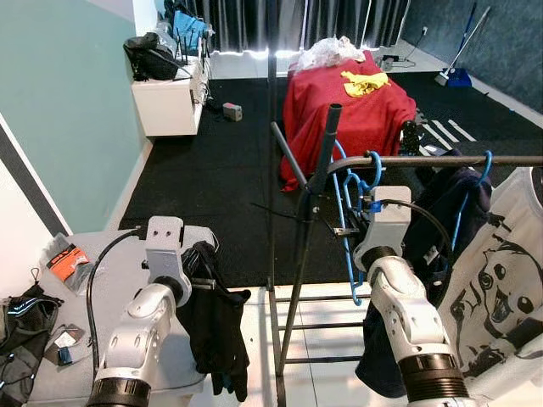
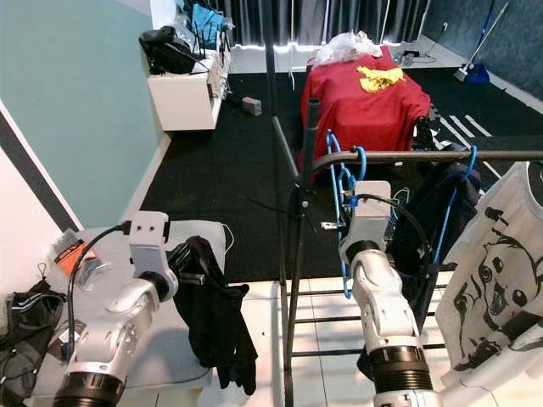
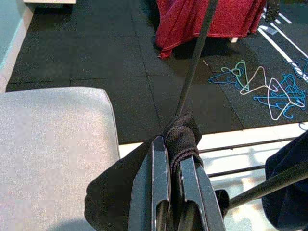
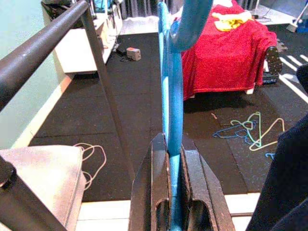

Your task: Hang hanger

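A blue plastic hanger (image 1: 343, 222) hangs at the left end of the dark clothes rail (image 1: 441, 160), and its hook (image 1: 373, 159) curls over the rail. My right gripper (image 4: 172, 155) is shut on the hanger's blue body (image 4: 168, 96), just below the rail and beside the rack's slanted post (image 1: 320, 174). My left gripper (image 3: 175, 161) is shut on a bunched fold of a black garment (image 3: 181, 137). That garment (image 1: 212, 315) droops over the edge of the grey cushion (image 1: 110, 280) to the left of the rack.
A dark garment on a blue hanger (image 1: 454, 212) and a white dog-print T-shirt (image 1: 496, 284) hang further right on the rail. Loose hangers (image 3: 262, 84) lie on the black floor. A red-draped piece of furniture (image 1: 356, 110) and a white cabinet (image 1: 170, 103) stand behind.
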You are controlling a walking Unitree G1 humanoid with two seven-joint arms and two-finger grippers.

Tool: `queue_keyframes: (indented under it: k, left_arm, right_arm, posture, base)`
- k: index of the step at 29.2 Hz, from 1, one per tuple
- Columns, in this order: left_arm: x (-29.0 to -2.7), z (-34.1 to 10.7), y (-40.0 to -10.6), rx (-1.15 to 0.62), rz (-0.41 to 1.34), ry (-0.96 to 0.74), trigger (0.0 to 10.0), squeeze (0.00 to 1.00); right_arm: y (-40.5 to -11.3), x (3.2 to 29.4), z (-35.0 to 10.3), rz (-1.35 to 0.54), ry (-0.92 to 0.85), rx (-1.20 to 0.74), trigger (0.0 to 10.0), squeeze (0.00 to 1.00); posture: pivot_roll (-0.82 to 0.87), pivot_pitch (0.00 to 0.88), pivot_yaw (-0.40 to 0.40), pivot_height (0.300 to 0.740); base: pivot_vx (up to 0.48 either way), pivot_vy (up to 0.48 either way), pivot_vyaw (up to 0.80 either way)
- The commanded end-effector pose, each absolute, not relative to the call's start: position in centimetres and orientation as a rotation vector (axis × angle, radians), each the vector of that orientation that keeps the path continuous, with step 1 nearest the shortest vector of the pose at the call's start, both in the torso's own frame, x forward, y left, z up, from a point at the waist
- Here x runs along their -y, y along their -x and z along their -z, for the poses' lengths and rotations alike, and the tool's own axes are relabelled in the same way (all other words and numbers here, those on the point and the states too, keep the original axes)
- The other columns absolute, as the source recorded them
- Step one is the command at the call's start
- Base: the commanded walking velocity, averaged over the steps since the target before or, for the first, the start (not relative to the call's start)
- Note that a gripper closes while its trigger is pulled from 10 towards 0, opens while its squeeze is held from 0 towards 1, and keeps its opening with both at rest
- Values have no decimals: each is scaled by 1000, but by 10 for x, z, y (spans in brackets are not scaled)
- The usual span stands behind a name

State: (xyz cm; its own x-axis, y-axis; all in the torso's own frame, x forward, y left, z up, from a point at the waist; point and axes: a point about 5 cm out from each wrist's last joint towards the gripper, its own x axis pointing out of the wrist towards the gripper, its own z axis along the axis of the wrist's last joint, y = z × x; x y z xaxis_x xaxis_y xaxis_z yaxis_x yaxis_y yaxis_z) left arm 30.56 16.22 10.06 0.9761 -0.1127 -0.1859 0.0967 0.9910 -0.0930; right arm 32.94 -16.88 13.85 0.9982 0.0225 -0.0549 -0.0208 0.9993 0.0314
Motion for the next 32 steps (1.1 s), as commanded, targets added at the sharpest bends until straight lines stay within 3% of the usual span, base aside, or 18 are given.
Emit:
queue_keyframes:
  k: [1, 2, 11, 12, 14, 15, 22, 24, 32]
  left_arm:
    - [-161, -97, -304, -194, 100, 106, 10000, 0]
    - [-160, -93, -301, -209, 98, 113, 10000, 0]
    - [-157, -87, -296, -226, 86, 129, 10000, 0]
    - [-157, -87, -296, -224, 83, 127, 10000, 0]
    - [-157, -87, -296, -224, 83, 127, 10000, 0]
    - [-157, -88, -297, -220, 82, 125, 10000, 0]
    - [-157, -92, -299, -205, 84, 122, 10000, 0]
    - [-157, -94, -300, -194, 89, 121, 10000, 0]
    - [-153, -95, -300, -184, 98, 124, 10000, 0]
  right_arm:
    - [-319, 169, -101, -24, -54, -230, 8471, 0]
    - [-315, 167, -91, -43, -46, -286, 10000, 0]
    - [-311, 165, -84, -63, -60, -327, 10000, 0]
    - [-316, 170, -95, -42, -44, -254, 8627, 0]
    - [-316, 170, -95, -42, -44, -254, 8627, 0]
    - [-321, 176, -107, -20, -31, -167, 0, 0]
    - [-327, 185, -135, 22, 42, 27, 0, 0]
    - [-322, 186, -153, 26, 147, 202, 0, 0]
    - [-303, 188, -163, 46, 223, 384, 0, 0]
  posture:
    - [-3, 18, 0, 740]
    - [-6, 23, -6, 740]
    - [-5, 22, -23, 740]
    - [-4, 20, -21, 740]
    - [-4, 20, -21, 740]
    - [-2, 19, -19, 740]
    - [-3, 18, -10, 740]
    - [-7, 13, -5, 740]
    - [-9, 7, -5, 740]
  base:
    - [0, 0, 0]
    - [0, 0, 0]
    - [0, 0, 0]
    - [0, 0, 0]
    - [0, 0, 0]
    - [0, 0, 0]
    - [0, 0, 0]
    - [0, 0, 0]
    - [0, 0, 0]
